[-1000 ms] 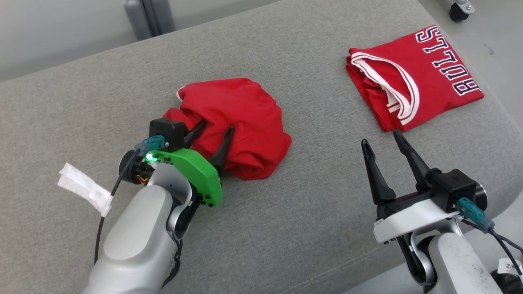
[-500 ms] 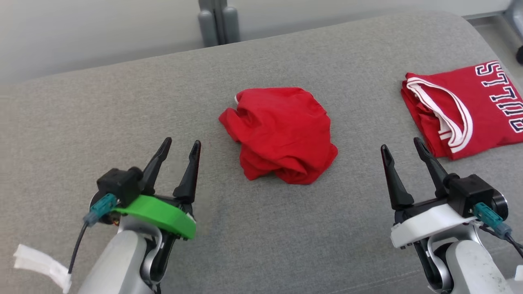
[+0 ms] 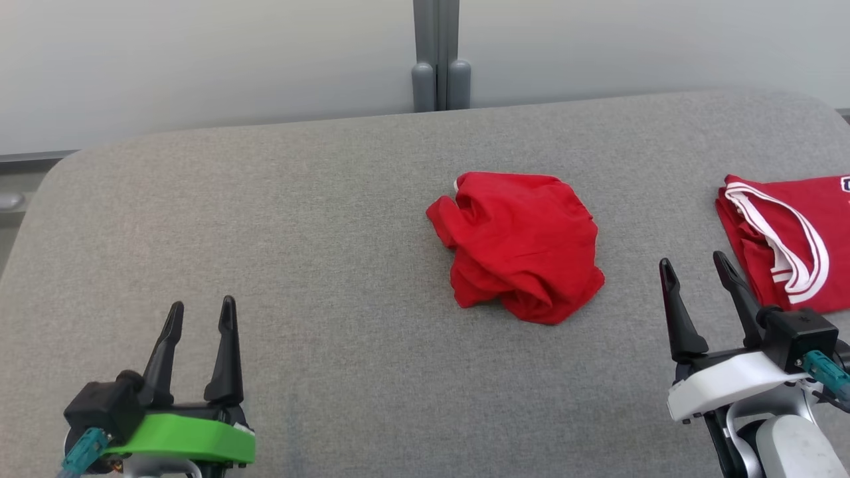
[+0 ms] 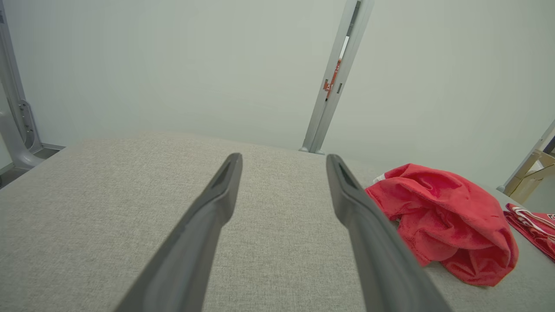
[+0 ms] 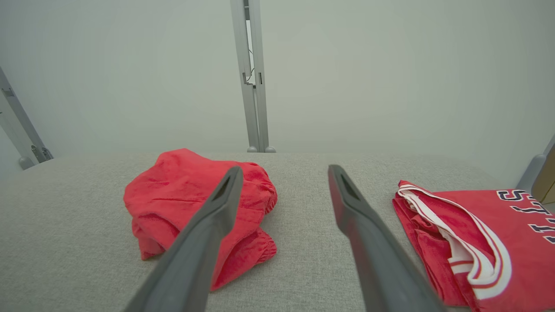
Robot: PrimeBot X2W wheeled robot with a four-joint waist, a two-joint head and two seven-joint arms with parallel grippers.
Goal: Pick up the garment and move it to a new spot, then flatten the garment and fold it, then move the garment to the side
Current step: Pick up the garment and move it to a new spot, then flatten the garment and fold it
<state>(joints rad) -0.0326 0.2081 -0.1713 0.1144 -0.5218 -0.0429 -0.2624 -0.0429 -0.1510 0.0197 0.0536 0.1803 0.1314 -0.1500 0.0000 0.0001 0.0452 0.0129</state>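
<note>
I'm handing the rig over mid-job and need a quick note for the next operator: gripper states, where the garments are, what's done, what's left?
Left gripper: open, empty, low on the left, apart from the cloth.
Right gripper: open, empty, near the folded jersey, touching nothing.
Crumpled red garment: lies in a heap mid-cushion, unheld.
Done: the jersey at the right edge lies folded; the heap is neither flattened nor folded.
Left: flatten the heap, fold it, move it aside.

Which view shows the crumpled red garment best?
Head view: the crumpled garment lies whole and unobstructed. Left wrist view: a finger hides its edge; right wrist view: a finger crosses it.
</note>
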